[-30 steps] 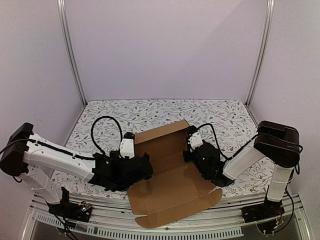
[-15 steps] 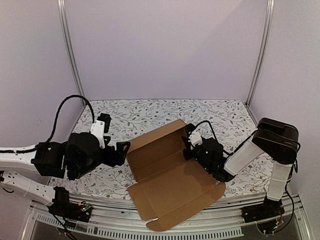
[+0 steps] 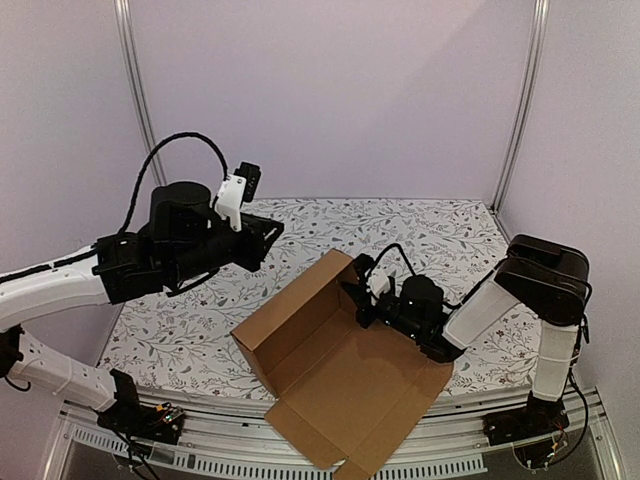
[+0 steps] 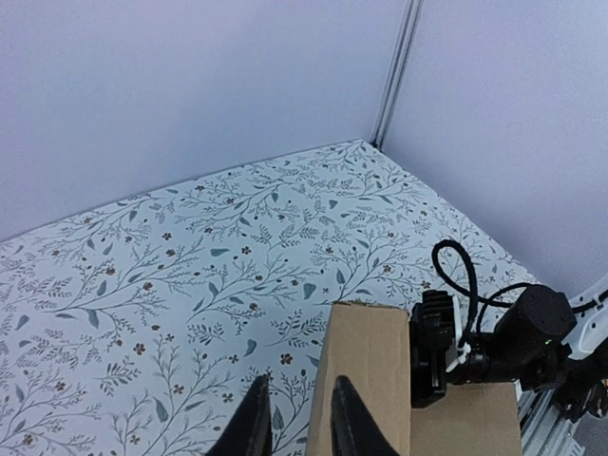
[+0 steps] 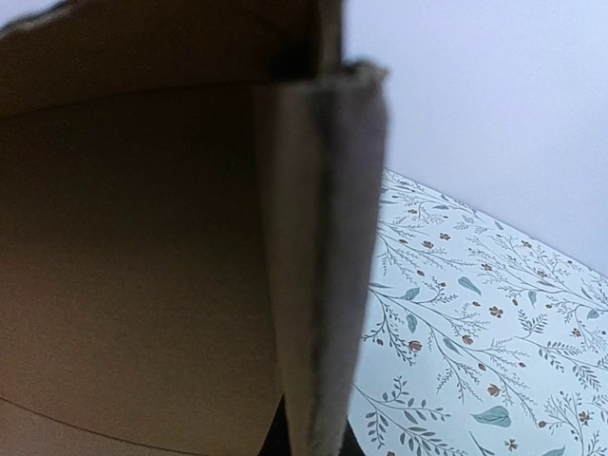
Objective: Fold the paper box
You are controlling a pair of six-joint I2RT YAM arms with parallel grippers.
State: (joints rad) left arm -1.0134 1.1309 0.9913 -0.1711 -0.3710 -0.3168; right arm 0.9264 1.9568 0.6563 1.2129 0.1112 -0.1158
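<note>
1. Paper box lies opened out on the near middle of the table, with its near corner hanging past the near edge. Its far-left wall stands up, and the broad base panel slopes toward me.
2. My right pincer is closed on the right end of that standing wall. In the right wrist view the cardboard edge runs straight down between my fingers, which are all but hidden.
3. My left pincer has just let go. A second ago it lay against the box's left edge; now it hangs high over the far left of the table, its fingers slightly apart with nothing between them.
4. In that same second the sheet has swung round, and the wall stands steeper.
5. I judge the paper box barely begun: one wall is raised with its top strip folded over, and the near flaps are still flat. With only one hold on it the sheet may pivot, so my left pincer probably needs to come back before the next crease.
</note>
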